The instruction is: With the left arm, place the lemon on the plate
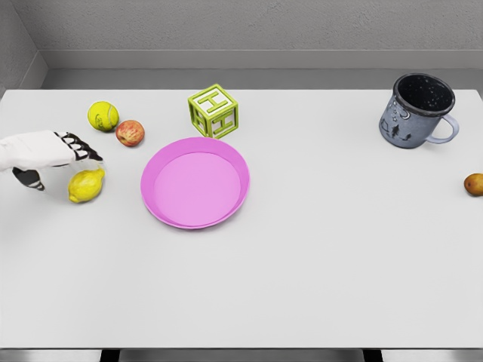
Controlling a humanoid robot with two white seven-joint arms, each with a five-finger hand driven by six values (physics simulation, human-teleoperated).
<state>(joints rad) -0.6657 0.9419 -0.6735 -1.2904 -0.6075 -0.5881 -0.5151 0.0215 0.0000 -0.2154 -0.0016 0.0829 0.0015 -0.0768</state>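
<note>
The yellow lemon (86, 185) lies on the white table near the left edge. My left hand (65, 169) reaches in from the left, just above and to the left of the lemon. Its black-tipped fingers (84, 148) are spread over the lemon's top and the thumb (31, 179) hangs apart on the left, so the hand is open and holds nothing. The pink plate (158, 170) sits to the right of the lemon, a short gap away, with nothing on it. The right arm does not show.
A tennis ball (103, 115) and a reddish apple (130, 133) lie behind the lemon. A green letter block (213, 111) stands behind the plate. A dark speckled mug (416, 110) is at the back right, and a small brown fruit (474, 184) at the right edge.
</note>
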